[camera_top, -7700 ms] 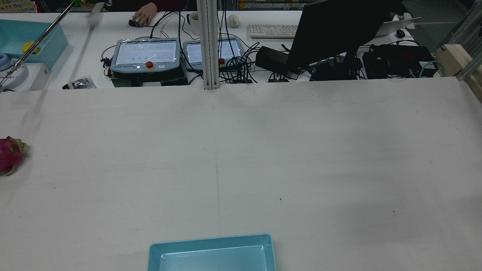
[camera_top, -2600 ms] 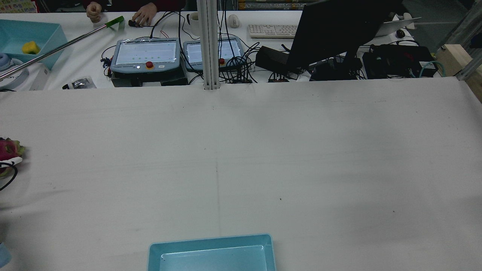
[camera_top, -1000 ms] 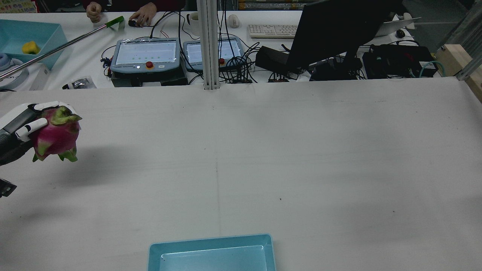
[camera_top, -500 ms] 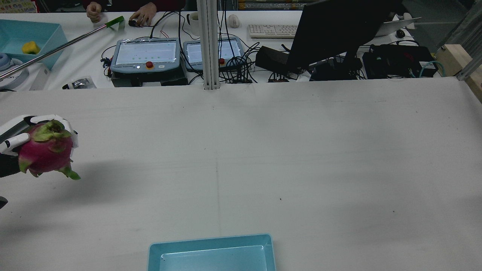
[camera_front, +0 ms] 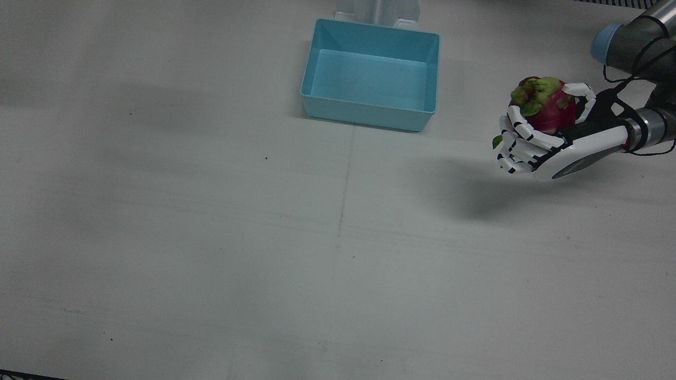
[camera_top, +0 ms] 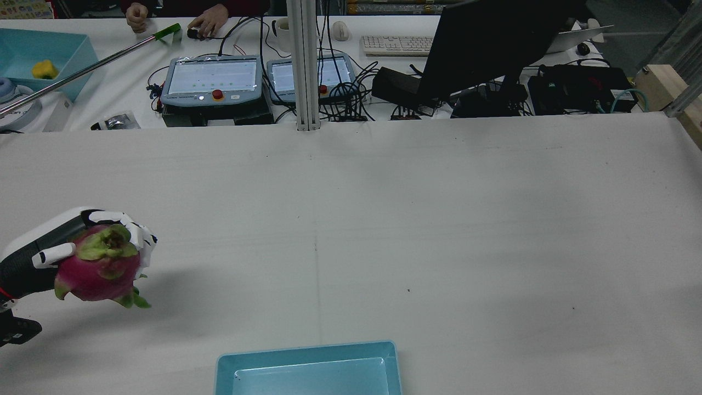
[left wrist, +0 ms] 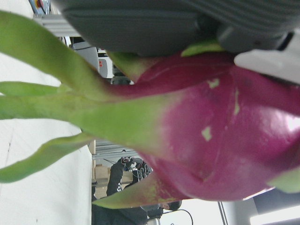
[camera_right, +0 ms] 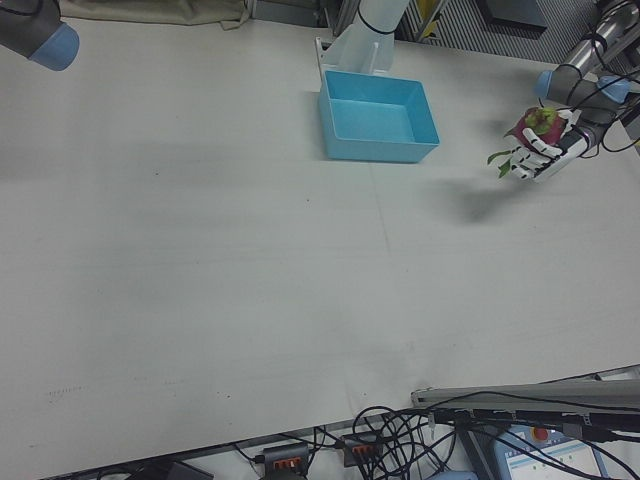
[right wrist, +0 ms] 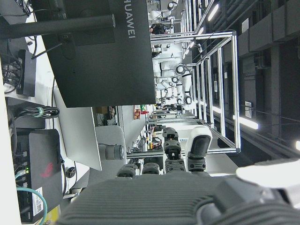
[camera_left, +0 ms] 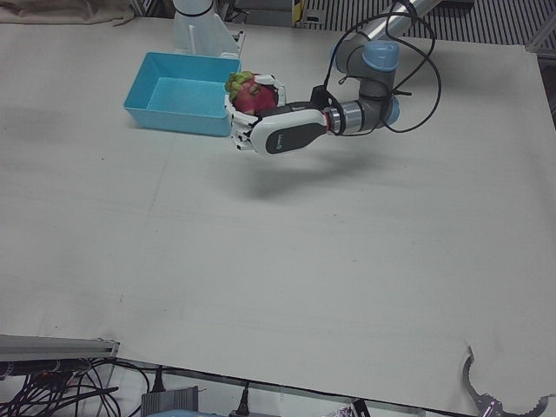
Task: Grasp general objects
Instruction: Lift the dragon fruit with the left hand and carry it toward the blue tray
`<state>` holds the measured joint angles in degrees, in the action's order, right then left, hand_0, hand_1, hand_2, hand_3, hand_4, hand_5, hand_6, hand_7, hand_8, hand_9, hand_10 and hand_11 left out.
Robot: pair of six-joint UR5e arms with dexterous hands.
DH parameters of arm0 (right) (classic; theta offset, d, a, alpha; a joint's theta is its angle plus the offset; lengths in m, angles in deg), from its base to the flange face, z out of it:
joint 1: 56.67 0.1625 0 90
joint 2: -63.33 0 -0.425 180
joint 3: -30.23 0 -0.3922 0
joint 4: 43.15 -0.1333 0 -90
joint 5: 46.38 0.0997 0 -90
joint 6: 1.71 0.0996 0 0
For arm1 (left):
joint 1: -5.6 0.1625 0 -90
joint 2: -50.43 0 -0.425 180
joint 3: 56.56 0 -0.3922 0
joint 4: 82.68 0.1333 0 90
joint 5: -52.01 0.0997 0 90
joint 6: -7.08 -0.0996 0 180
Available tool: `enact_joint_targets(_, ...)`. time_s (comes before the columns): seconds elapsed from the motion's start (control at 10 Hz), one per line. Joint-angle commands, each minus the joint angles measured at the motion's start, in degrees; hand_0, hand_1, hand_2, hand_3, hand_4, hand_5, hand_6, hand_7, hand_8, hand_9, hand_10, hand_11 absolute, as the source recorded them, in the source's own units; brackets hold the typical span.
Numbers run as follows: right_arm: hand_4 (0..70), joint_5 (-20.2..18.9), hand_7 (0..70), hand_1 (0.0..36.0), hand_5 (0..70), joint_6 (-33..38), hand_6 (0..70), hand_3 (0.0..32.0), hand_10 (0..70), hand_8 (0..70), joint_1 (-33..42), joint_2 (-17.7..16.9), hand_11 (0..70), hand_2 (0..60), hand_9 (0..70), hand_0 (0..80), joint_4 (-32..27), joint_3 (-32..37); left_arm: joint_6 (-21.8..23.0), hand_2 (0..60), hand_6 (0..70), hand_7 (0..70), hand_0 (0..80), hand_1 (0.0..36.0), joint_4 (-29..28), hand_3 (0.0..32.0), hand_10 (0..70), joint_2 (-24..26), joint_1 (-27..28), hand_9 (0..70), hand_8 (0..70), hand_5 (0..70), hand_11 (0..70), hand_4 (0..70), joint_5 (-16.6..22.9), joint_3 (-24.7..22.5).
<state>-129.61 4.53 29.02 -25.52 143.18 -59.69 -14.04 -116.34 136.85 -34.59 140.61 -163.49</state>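
On your worktop (camera_front: pixel 211 237) the only other thing is the blue bin (camera_front: pixel 371 74), at about 10 o'clock from your left hand (camera_front: pixel 549 142) in the front view, well apart, with bare surface between. The dragon fruit (camera_front: pixel 541 108) sits in that hand above the worktop, fingers (camera_front: pixel 520 142) clamped around it. Your right hand (right wrist: pixel 187 201) shows only in its own camera; its fingers are apart.

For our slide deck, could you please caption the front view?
The left hand holds a dragon fruit above the white table, its fingers wrapped around it, beside the empty blue bin.
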Motion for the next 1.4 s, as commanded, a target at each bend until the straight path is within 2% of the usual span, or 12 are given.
enact_joint_targets(0.0,0.0,0.0,0.0,0.0,0.0,0.0,0.0,0.0,0.0,0.0,0.0,0.0,0.0,0.0,0.0,0.0,0.0,0.0,-1.3,60.0,70.0,70.0,34.9,8.5,1.4,0.0,70.0,4.8,7.3,70.0,70.0,70.0,70.0,70.0,2.2,-1.5)
enact_joint_targets(0.2,0.0,0.0,0.0,0.0,0.0,0.0,0.0,0.0,0.0,0.0,-0.1,0.0,0.0,0.0,0.0,0.0,0.0,0.0,-3.3,60.0,70.0,70.0,37.8,10.1,4.6,0.0,70.0,5.0,9.9,70.0,70.0,70.0,70.0,70.0,3.0,-5.5)
enact_joint_targets(0.4,0.0,0.0,0.0,0.0,0.0,0.0,0.0,0.0,0.0,0.0,-0.1,0.0,0.0,0.0,0.0,0.0,0.0,0.1,-3.6,60.0,70.0,70.0,39.8,12.5,5.0,0.0,70.0,5.0,10.3,70.0,70.0,70.0,70.0,70.0,2.8,-6.2)
enact_joint_targets(0.6,0.0,0.0,0.0,0.0,0.0,0.0,0.0,0.0,0.0,0.0,0.0,0.0,0.0,0.0,0.0,0.0,0.0,0.1,-3.9,60.0,70.0,70.0,40.3,12.1,8.4,0.0,70.0,5.2,14.1,70.0,70.0,70.0,70.0,70.0,2.4,-8.9)
enact_joint_targets(1.0,0.0,0.0,0.0,0.0,0.0,0.0,0.0,0.0,0.0,0.0,0.0,0.0,0.0,0.0,0.0,0.0,0.0,0.0,-5.3,60.0,70.0,70.0,41.0,12.0,17.9,0.0,70.0,12.6,15.1,70.0,70.0,70.0,70.0,70.0,2.4,-10.8)
enact_joint_targets(1.1,0.0,0.0,0.0,0.0,0.0,0.0,0.0,0.0,0.0,0.0,0.0,0.0,0.0,0.0,0.0,0.0,0.0,0.0,-5.5,60.0,70.0,70.0,40.4,12.8,18.5,0.0,70.0,13.2,15.7,70.0,70.0,70.0,70.0,70.0,2.2,-10.8)
enact_joint_targets(1.3,0.0,0.0,0.0,0.0,0.0,0.0,0.0,0.0,0.0,0.0,0.0,0.0,0.0,0.0,0.0,0.0,0.0,0.0,-7.3,60.0,70.0,70.0,40.3,12.4,24.2,0.0,70.0,17.4,18.3,70.0,70.0,70.0,70.0,70.0,2.2,-11.3)
